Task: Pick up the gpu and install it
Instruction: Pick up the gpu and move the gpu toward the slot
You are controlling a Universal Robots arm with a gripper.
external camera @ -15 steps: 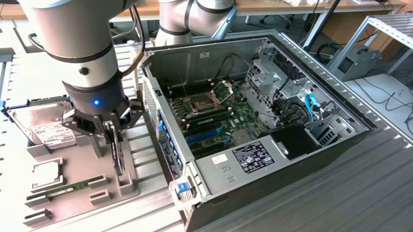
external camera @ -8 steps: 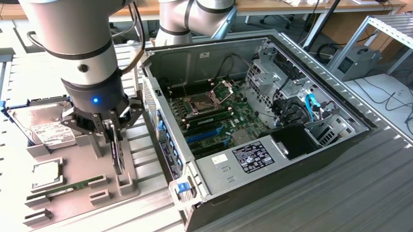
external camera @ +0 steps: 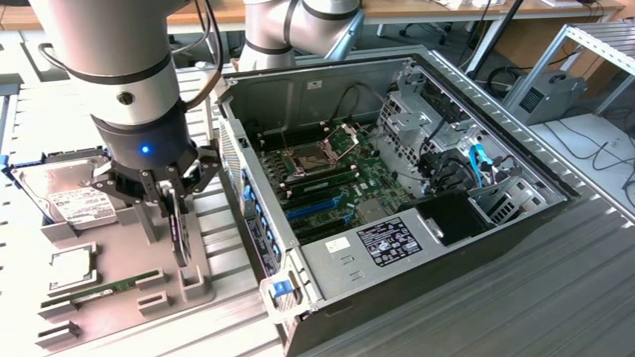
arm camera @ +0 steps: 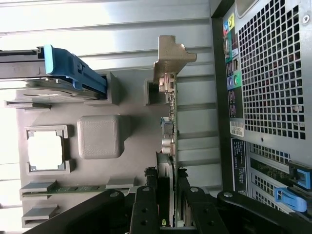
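Note:
The gpu [external camera: 180, 234] is a slim dark card held on edge in the air above the grey parts tray [external camera: 124, 256], to the exterior view's left of the open computer case [external camera: 397, 253]. My gripper [external camera: 171, 202] hangs straight over it, one finger on each face of the card. In the wrist view the gpu [arm camera: 169, 122] runs away from my gripper [arm camera: 166, 174]. Its silvery bracket [arm camera: 171, 56] is at the far end, over a tray holder. The black fingers [arm camera: 148, 195] press against the card's sides.
On the tray lie a hard drive with a white label [external camera: 74, 197], a square processor chip [external camera: 71, 268] and a green memory stick [external camera: 109, 288]. Inside the case the motherboard [external camera: 332, 175] shows blue slots [external camera: 312, 204]. The case's perforated rear wall [arm camera: 273, 73] stands beside the tray.

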